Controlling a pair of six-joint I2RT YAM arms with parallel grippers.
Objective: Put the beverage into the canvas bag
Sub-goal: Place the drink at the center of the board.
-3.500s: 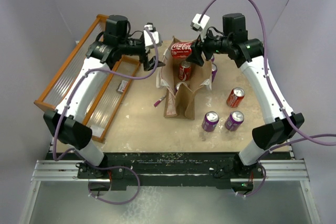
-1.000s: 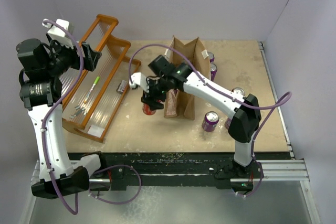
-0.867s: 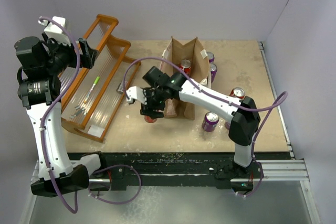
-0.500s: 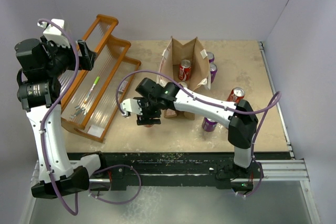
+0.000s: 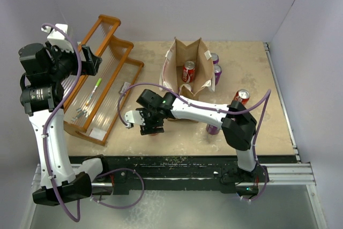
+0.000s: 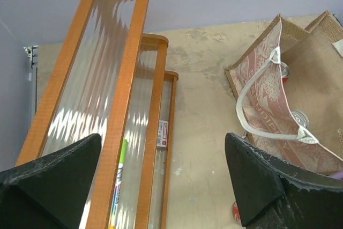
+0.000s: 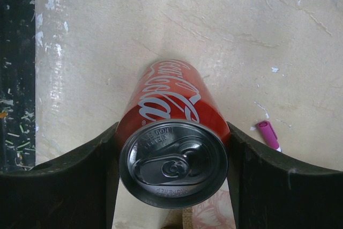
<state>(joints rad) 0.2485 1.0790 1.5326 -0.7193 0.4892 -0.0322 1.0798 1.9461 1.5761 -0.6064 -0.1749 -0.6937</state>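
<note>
1. Right gripper (image 5: 151,124): it sits low over the worktop, left of centre and close to the near edge. Both fingers press against the sides of the red cola can (image 7: 169,105), so the beverage is pinched in the right gripper, well short of the bag. I cannot tell from either view whether the can's base touches the board.

2. A pink marker tip (image 7: 268,132) lies on the board just beside the can. I leave it alone.

3. The canvas bag (image 5: 172,63) stands open at the middle of the worktop, toward the far edge. One red can (image 5: 188,71) already lies inside, and a second can top shows below it (room in there looks limited).

4. Left gripper (image 6: 163,148): it is raised at the far left corner above the orange rack (image 5: 102,92), with its fingers spread wide and holding nothing. It is well apart from the bag.

5. The step in hand, as I judge it, is setting the can down on the worktop, away from the bag. To do it well:
- Keep the pinch firm and keep the can steady on the way down.
- Move down and stop at the board, not above it.
- Keep clear of the white handle (image 6: 252,105) loops.
- Aim for a gap beside the marker tip.
- Lower the can before letting go, because a drop from height could tip the can.
</note>
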